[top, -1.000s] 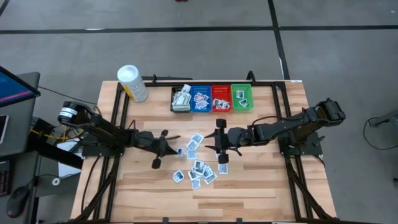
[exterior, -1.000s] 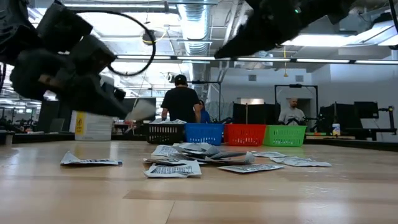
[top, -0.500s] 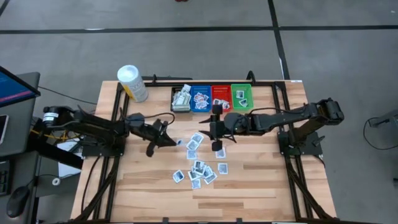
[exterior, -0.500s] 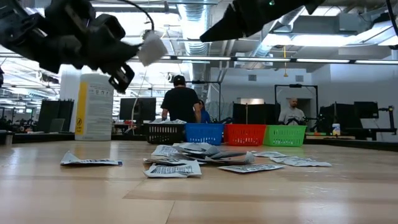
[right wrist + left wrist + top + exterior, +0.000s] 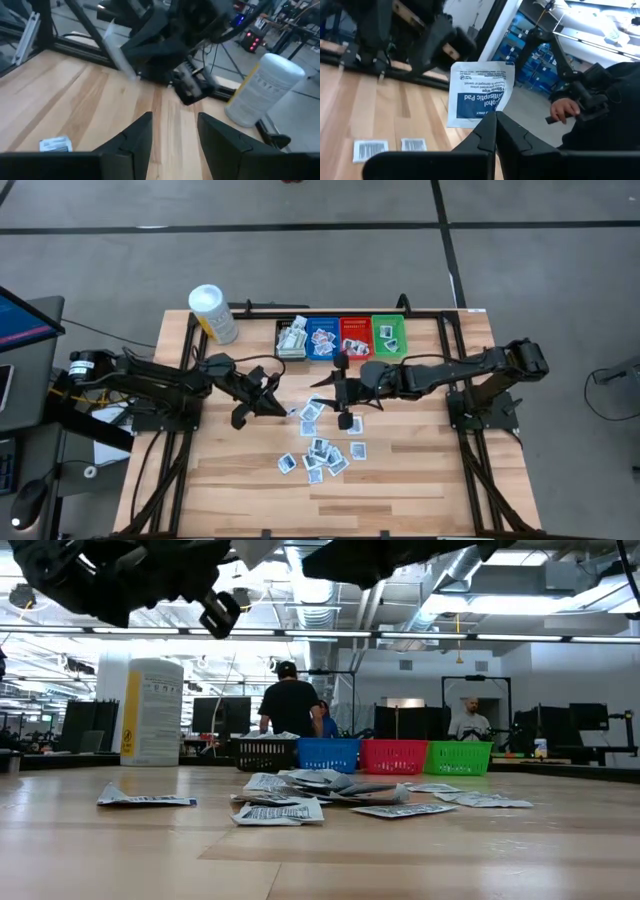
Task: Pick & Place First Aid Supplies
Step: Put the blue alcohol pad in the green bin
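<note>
The first aid supplies are small flat packets. Several lie in a loose pile on the wooden table, shown at table height as a pile. One white packet with a blue label is in my left gripper, which is shut on it high above the table's middle left. My right gripper is open with nothing between its fingers. It hangs above the table's middle, facing the left gripper. My left gripper pinches the packet's edge near one corner between its two fingertips. The fingers lie about level, coming from the table's left side. The packet stands flat beyond the fingertips, lifted clear of the table.
Black, blue, red and green bins stand in a row at the far edge, with packets inside. A white tub stands at the far left. People show in the room beyond.
My left gripper has risen with the packet and gone a little toward the far edge and the right, rolling its wrist. The packet has climbed to the top of the low view. My right gripper has risen slightly and shifted toward the far left.
</note>
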